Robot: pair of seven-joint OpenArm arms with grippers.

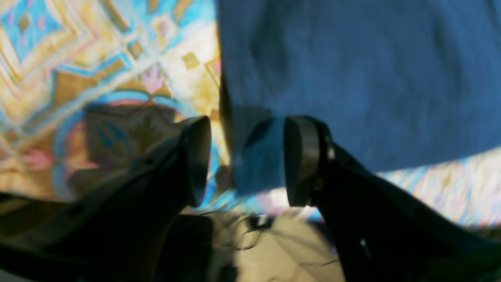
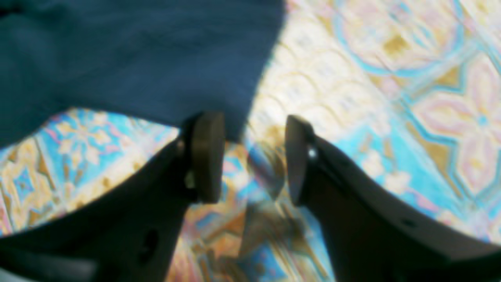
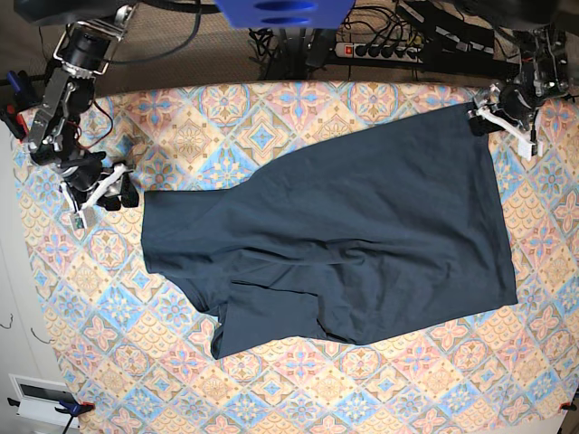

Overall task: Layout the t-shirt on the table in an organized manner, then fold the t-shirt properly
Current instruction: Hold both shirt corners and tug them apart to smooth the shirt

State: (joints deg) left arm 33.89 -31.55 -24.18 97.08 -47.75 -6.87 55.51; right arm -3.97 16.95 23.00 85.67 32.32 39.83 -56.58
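1. Right gripper [image 3: 101,197] is seen at the left of the base view, just beside the upper-left corner of the t-shirt [image 3: 362,235]; its jaws are parted and nothing is held between them; in the right wrist view patterned cloth and the shirt's corner are seen in the gap of the right gripper [image 2: 254,156], with the shirt's edge just behind the left pad.
2. Across the middle of the table [image 3: 271,380] the t-shirt is spread mostly flat; its body runs from the left corner near the right gripper up to the far-right corner; a sleeve is folded under or bunched at the lower left, with creases visible there; patterned cloth is left showing on all sides of the garment.
3. At the far right of the base view the left gripper [image 3: 507,116] is seen at the upper-right corner of the shirt; in the left wrist view the left gripper [image 1: 246,160] is shown with jaws apart, and the corner of the t-shirt [image 1: 352,78] lies in the gap between the pads; whether the fabric is touched by either pad cannot be told, as the picture is blurred; no grip on the cloth is shown.
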